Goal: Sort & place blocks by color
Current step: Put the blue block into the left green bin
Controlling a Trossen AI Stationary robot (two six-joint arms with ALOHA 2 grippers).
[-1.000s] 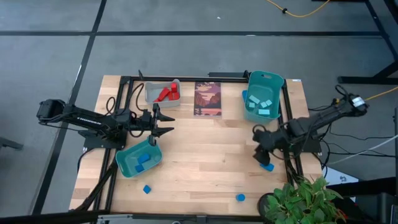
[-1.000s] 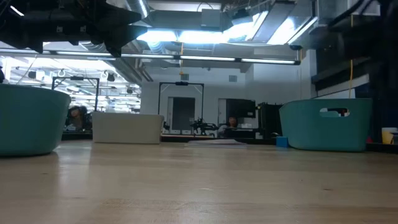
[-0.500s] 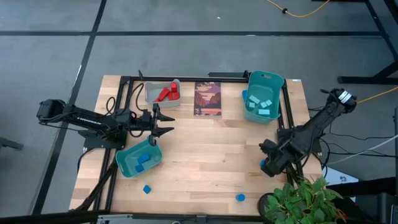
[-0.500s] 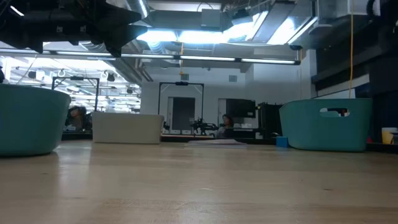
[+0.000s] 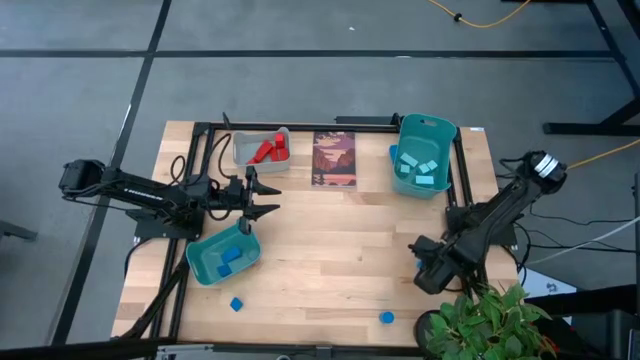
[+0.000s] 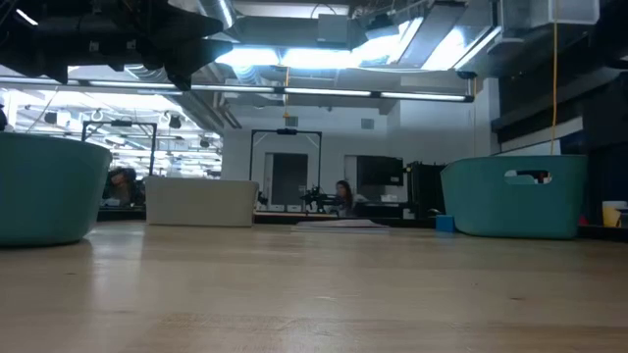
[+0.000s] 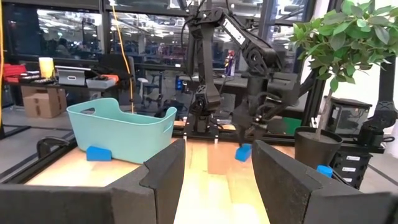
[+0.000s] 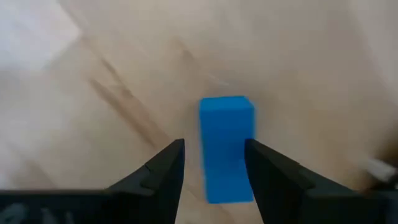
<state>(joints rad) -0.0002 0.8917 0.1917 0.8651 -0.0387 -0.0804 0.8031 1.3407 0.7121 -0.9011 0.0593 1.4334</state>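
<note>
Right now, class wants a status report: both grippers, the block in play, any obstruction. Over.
Right gripper down at the table's right edge, open, straddling a small blue rectangular block, not clamped. Left gripper open, hovering above bare table beyond the teal bin. Nothing in the way.

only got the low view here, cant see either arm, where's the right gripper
Observer: The right gripper is low over the table's near right corner, by the plant.
Operator: anything under it
Observer: Yes, a blue block lies on the wood between its fingers, which stand apart on either side of it.
Operator: and the left one
Observer: The left gripper waits open above bare table, beyond the teal bin that holds blue blocks.
</note>
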